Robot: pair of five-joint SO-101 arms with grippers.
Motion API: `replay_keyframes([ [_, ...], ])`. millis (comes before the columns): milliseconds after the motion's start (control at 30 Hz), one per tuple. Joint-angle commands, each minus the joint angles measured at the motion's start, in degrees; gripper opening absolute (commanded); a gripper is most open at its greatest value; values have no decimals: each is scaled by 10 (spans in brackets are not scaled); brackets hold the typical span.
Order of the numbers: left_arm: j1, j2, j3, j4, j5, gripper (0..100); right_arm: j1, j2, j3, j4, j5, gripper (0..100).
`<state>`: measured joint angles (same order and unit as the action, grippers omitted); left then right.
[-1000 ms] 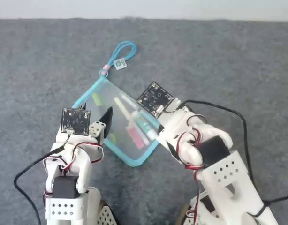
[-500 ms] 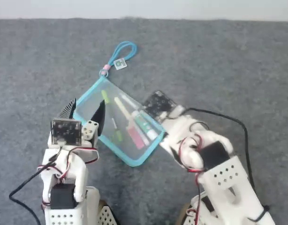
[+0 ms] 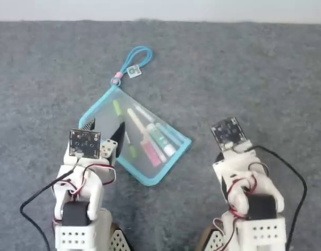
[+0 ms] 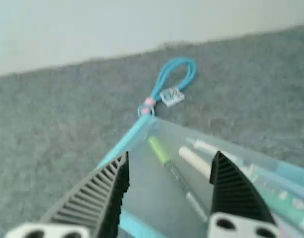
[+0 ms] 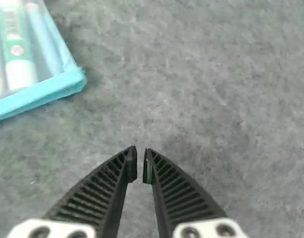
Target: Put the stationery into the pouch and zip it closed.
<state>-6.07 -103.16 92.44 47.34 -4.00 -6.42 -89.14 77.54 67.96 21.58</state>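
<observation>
Pouch [image 3: 137, 137] lies flat on the grey carpet [image 3: 265, 73], clear with blue trim, set diagonally in front of my two arms and nearer the left one. Stationery is inside, packed side by side along its length: green highlighter [image 3: 117, 108], white pen [image 3: 136, 118], pink marker [image 3: 150, 151], green-and-white tube [image 3: 159, 138]. I can't tell if the zip is fully shut. A blue cord loop [image 3: 139, 55] with a small tag [image 3: 133, 71] trails off the pouch's far corner, away from the arms.

Left gripper [image 3: 104, 128] is part open and holds nothing. It sits at the pouch's left edge, both fingertips inside the blue trim, over the clear panel; contact is unclear. From above, its camera board [image 3: 85, 143] covers part of the pouch's near edge.

Right gripper [image 5: 140, 152] is nearly closed, a thin slit between the tips, and empty. It is over bare carpet, apart from the pouch's right-hand corner.

Black cables [image 3: 35, 198] run off both arms. Carpet covers the whole table, with a pale wall [image 3: 160, 9] along the far edge.
</observation>
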Motion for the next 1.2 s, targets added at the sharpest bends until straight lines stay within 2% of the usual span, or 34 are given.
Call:
replay_keyframes([
  [0,1,-12,37,-1,2,251,32,-82,44,1,8,32],
  [200,1,-11,42,45,2,251,72,-150,134,0,7,32],
  [367,1,-11,42,149,2,251,75,-149,188,-3,7,32],
  [567,1,-11,42,220,2,251,76,-148,189,3,7,28],
  [667,2,-11,42,250,4,251,76,-148,189,52,7,28],
  [700,2,-11,42,250,3,251,76,-148,189,75,4,28],
  [1000,2,-11,42,249,4,251,73,-148,189,68,6,28],
  [1167,-23,-11,42,249,4,251,73,-148,189,68,7,28],
])
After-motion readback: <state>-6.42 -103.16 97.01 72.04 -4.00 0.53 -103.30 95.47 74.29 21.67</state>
